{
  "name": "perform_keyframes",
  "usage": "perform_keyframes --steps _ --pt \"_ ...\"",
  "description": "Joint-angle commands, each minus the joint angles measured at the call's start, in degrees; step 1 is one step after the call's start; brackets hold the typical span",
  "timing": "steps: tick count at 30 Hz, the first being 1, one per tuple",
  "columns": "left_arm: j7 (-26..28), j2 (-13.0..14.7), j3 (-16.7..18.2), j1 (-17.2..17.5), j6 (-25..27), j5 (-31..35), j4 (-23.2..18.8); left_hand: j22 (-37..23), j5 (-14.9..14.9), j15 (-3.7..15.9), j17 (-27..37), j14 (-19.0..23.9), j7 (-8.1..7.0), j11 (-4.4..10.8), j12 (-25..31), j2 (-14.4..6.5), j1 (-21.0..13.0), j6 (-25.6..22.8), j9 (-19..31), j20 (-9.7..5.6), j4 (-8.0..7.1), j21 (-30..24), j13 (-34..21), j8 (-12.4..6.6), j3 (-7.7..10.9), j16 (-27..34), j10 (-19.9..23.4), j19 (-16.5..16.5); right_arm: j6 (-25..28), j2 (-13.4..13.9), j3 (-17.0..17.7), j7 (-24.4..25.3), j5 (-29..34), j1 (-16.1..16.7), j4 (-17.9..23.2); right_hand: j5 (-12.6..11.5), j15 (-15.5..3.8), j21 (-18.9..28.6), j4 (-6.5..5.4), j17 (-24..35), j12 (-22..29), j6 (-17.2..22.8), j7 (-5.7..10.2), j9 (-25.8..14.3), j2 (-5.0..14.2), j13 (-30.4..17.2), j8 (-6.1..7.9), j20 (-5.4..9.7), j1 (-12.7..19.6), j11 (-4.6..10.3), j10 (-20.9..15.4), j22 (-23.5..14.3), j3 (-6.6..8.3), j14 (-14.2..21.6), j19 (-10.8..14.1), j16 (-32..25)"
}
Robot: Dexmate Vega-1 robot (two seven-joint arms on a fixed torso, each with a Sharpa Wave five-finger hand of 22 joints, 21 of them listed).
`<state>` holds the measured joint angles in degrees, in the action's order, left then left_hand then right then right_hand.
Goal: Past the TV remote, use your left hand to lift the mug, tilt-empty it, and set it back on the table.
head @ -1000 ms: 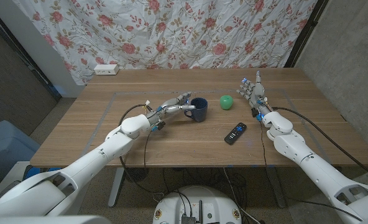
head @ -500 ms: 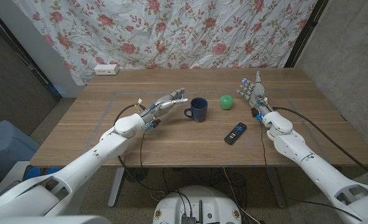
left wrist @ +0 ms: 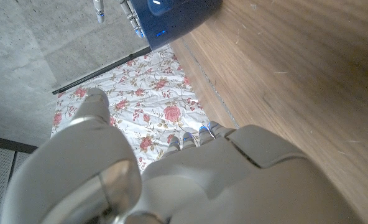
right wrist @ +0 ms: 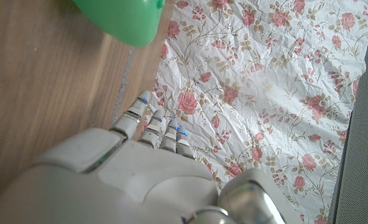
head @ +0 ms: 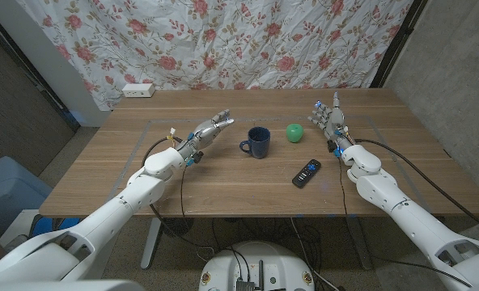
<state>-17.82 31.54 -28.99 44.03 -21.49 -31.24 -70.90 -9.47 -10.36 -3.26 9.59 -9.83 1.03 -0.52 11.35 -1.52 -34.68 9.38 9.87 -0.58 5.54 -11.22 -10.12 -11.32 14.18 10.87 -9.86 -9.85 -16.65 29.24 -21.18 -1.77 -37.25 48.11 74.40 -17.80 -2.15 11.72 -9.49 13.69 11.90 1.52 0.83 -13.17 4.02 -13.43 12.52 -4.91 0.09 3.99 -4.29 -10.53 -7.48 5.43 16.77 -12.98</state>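
Floral curtain (head: pixel 247 40) hung behind a wooden table (head: pixel 223 182). Dark blue mug (head: pixel 257 142) stood upright at frame center, handle pointing picture-left, with the green ball (head: pixel 294 132) just to its right and the TV remote (head: pixel 307 172) lower right, apart from both. Your left hand (head: pixel 209 131) hovered left of the mug, fingers spread, holding nothing, not touching it. Your right hand (head: pixel 328 118) stood at upper right, fingers apart, empty. Mug looked rigid, likely ceramic, moderately heavy, smooth and breakable; best hold was probably the handle or a wrap round the body.
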Motion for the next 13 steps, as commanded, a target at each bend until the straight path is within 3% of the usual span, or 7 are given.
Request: perform_keyframes --steps 1,13 --pt "-0.81 -2.53 2.26 -1.44 -1.37 -3.82 5.49 -0.19 0.11 0.71 0.12 -5.81 -0.07 0.73 0.67 -0.63 0.97 -1.23 0.07 -0.54 -0.27 -0.35 0.03 -0.48 0.26 0.28 -1.68 -7.2 0.0 0.0 -0.01 0.0 0.0 0.01 0.03 -0.34 -0.31 0.3 -0.4 0.21 0.36 0.4 0.07 -0.27 2.88 -0.27 0.3 0.13 -0.54 0.13 -0.19 -0.09 0.0 0.37 0.32 -0.26" --pt "4.07 -4.59 4.8 -0.45 -1.13 -5.94 6.35 -0.16 0.18 1.75 0.04 -2.29 -0.32 1.86 1.03 -2.7 3.13 -5.28 0.02 -0.28 -0.21 -0.81 0.11 -0.71 0.69 0.36 1.89 -3.25 -0.05 -0.03 -0.01 -0.03 0.0 0.0 -0.05 -0.34 -0.25 0.29 -0.4 0.21 0.32 0.41 0.03 -0.27 2.89 -0.27 0.3 0.15 -0.54 0.17 -0.09 -0.09 0.0 0.42 0.3 -0.28"
